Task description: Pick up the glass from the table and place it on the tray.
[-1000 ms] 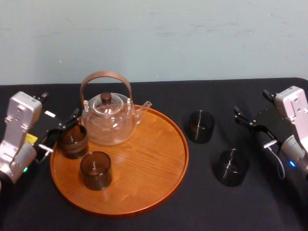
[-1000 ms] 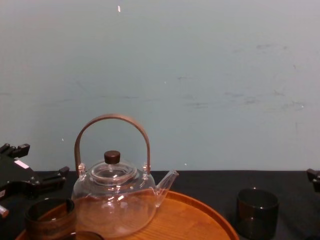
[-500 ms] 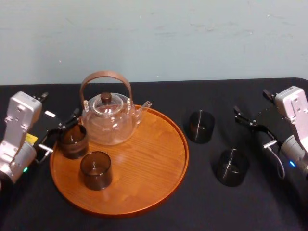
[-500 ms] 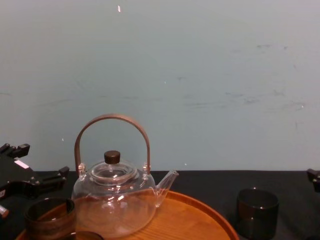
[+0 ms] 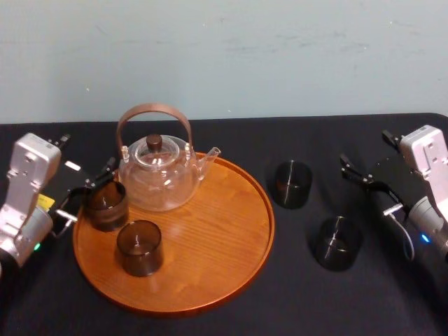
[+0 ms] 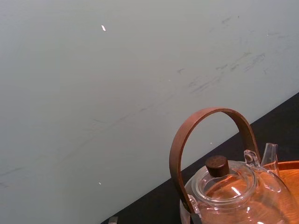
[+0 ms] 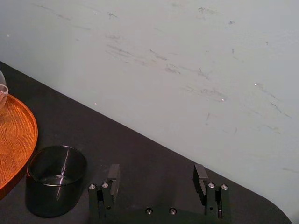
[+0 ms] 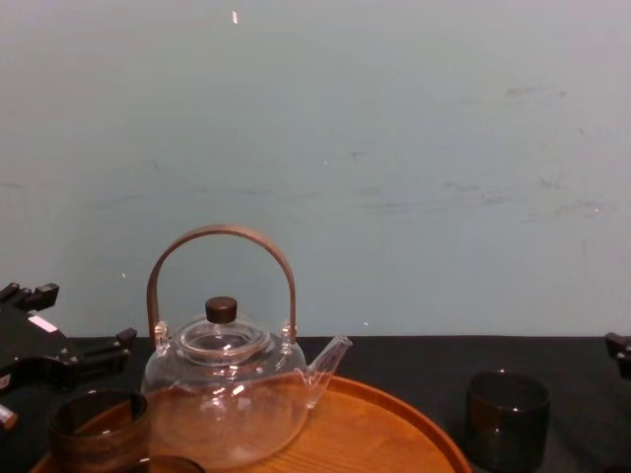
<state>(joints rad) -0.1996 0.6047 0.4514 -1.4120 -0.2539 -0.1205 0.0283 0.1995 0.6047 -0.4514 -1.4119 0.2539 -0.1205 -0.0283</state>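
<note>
1. The round wooden tray (image 5: 224,224) lies on the black-covered table (image 5: 294,294), left of centre as the head camera sees it.
2. At the back of the tray stands a clear teapot (image 5: 159,178) with an arched brown handle.
3. Two smoky glasses stand upright on the tray. The left glass (image 5: 106,205) is at the tray's left rim, just beside the teapot. The front glass (image 5: 139,247) is just beside it, closer to the robot.
4. Two more dark glasses stand upright on the table, right of the tray. The far glass (image 5: 292,184) is near the tray's rim. The near glass (image 5: 337,243) sits further right and closer to the robot, apart from the far one.
5. The left tool (image 5: 91,189) is at the tray's left edge with its fingers spread, higher than the rim of the left glass. They do not touch it.
6. The right tool (image 5: 367,187) is over the right side of the table, to the right of the far glass and apart from it. Its two fingers (image 7: 113,172) stand wide apart with nothing between them.
7. From the chest camera, the teapot (image 8: 222,394) rises well above the left glass (image 8: 99,429).
</note>
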